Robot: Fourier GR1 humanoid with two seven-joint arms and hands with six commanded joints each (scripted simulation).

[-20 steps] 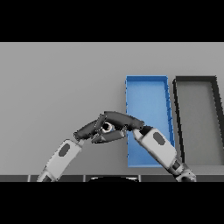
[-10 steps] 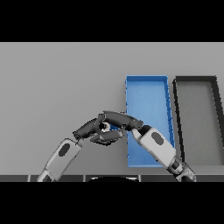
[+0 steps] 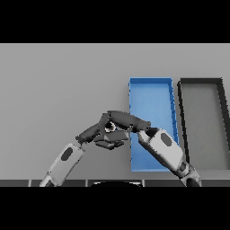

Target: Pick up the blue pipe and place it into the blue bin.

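Note:
The blue pipe (image 3: pixel 117 134) shows only as a whitish ring-shaped end between my two hands, just left of the blue bin (image 3: pixel 151 88). My right hand (image 3: pixel 127 120) reaches in from the lower right. Its fingers lie over the pipe and its thumb curls under it. My left hand (image 3: pixel 92 133) comes from the lower left, its fingers fairly straight and touching the right hand's fingertips from the other side. Most of the pipe is hidden by the fingers. The blue bin is a long open tray with nothing seen inside; my right forearm crosses its near end.
A dark grey bin (image 3: pixel 201 85) of the same shape stands right of the blue bin, side by side with it. The grey table (image 3: pixel 58 85) stretches to the left and far side.
Both hands have stayed joined at the same spot, shifting only slightly away from me. The bins have not moved.

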